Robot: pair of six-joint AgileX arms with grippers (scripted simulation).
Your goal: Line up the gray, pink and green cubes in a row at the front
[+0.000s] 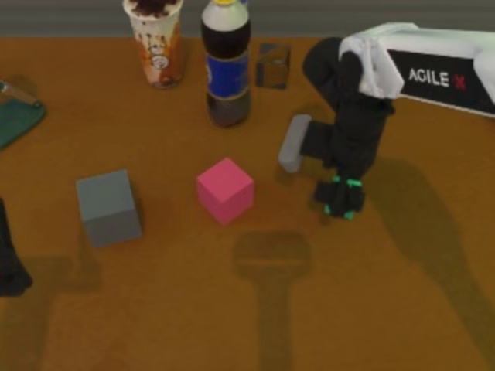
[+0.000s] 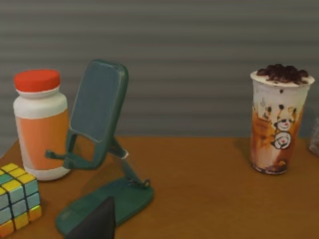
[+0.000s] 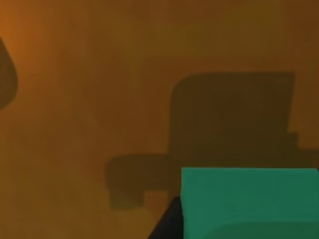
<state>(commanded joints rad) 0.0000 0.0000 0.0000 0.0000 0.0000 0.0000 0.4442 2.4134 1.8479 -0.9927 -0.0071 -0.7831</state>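
Note:
The gray cube (image 1: 108, 207) rests on the table at the left. To its right, near the middle, sits the pink cube (image 1: 225, 189). My right gripper (image 1: 340, 199) hangs right of the pink cube, pointing down, shut on the green cube (image 1: 334, 185), of which only small edges show between the fingers. In the right wrist view the green cube (image 3: 249, 199) fills the lower corner with a dark finger (image 3: 169, 224) against its side, and its shadow lies on the table below. My left gripper (image 1: 9, 267) is parked at the left edge, open; one fingertip (image 2: 97, 221) shows.
Along the back stand a milk tea cup (image 1: 155, 42), a cola bottle (image 1: 227, 66) and a small dark shiny cube (image 1: 272, 66). A green phone stand (image 2: 99, 149), an orange red-capped bottle (image 2: 41, 124) and a puzzle cube (image 2: 17, 199) stand at the far left.

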